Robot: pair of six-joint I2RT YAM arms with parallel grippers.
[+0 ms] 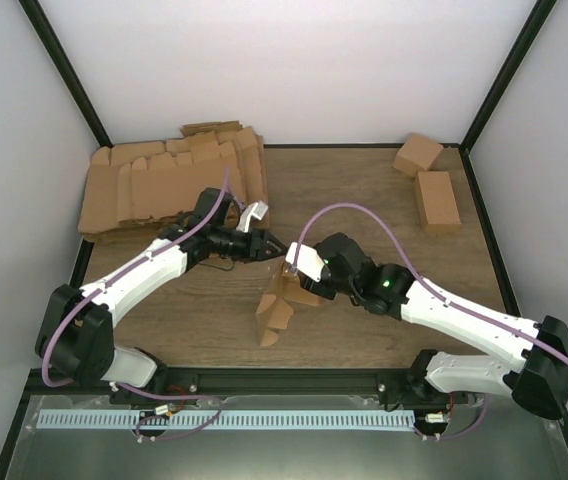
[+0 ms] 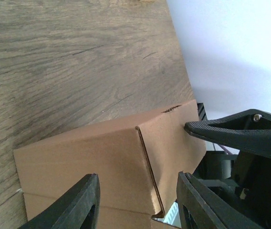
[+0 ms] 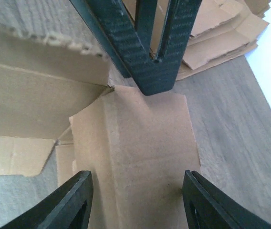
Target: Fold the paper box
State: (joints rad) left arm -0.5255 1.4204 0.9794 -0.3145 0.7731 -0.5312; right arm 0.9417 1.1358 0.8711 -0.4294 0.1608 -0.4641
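Paper box (image 1: pixel 277 308): centre of the worktop (image 1: pixel 364 200) in the top view, partly erected with walls creased up; flaps are loose and closing is left to do. Left gripper (image 1: pixel 274 245) and right gripper (image 1: pixel 291 270): each about half open, straddling cardboard, with no evident grip. The arms hide the box's upper end, and the wrist views crop its edges.

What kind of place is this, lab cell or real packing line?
Likely a lab test cell: white panel walls on black framing, a small wood table, a pile of cardboard blanks.
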